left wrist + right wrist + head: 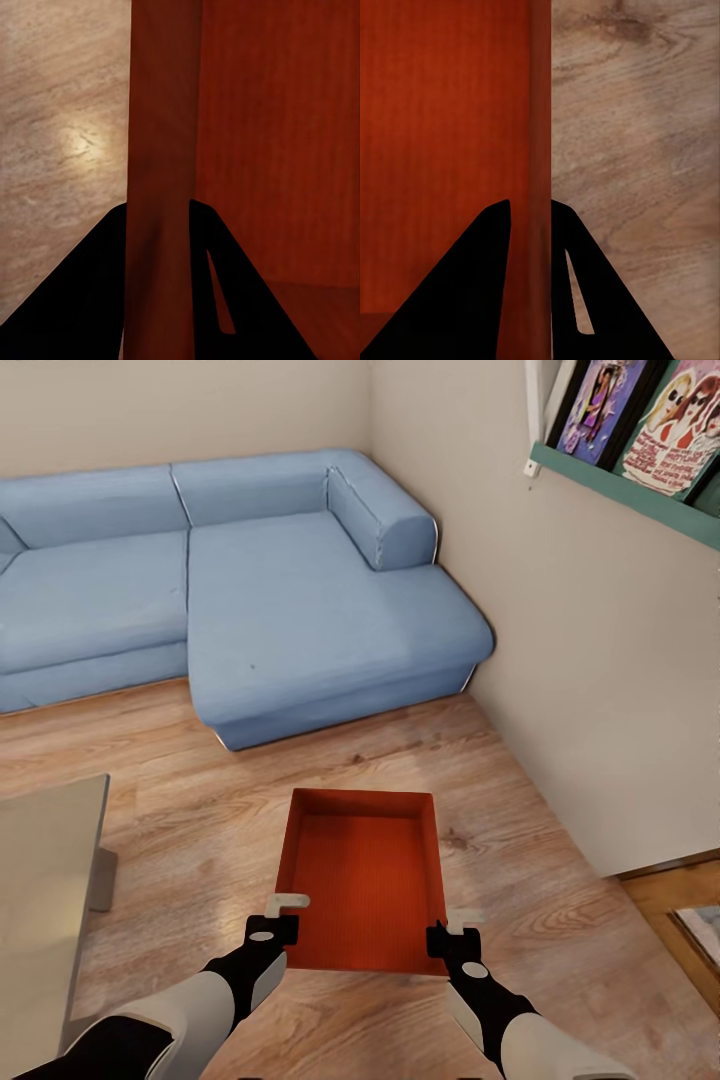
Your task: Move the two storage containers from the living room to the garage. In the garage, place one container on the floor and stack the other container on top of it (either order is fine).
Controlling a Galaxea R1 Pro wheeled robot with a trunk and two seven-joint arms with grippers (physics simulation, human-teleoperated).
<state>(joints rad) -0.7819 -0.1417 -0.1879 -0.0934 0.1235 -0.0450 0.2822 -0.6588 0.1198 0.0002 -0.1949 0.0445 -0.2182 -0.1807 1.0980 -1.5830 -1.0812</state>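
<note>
Living room: light wood plank flooring [200, 810], pale walls. Blue corner sofa [250, 590] set into the far corner, chaise section running toward the robot along the right-hand wall. Grey low table [45, 880] at the left, one corner and part of a leg visible. Teal wall shelf [620, 490] high on the right wall, carrying framed pictures [640, 410].

One red-orange storage container [365, 875], open-topped and empty, located ahead of the robot over the plank flooring, between the sofa's chaise and the robot, its long sides running away from the camera. Held by both grippers, not resting on the planks.

Left gripper [281, 916] at the container's near left corner; right gripper [455, 930] at its near right corner. Left wrist view: container's left wall [161, 150] standing between the two dark fingers [82, 300], one outside over the planks, one inside the box, both pressed against the wall. Right wrist view: same arrangement on the right wall [538, 150], fingers [607, 300] clamped either side of it, the inner one over the red interior, the outer one over the wood.
</note>
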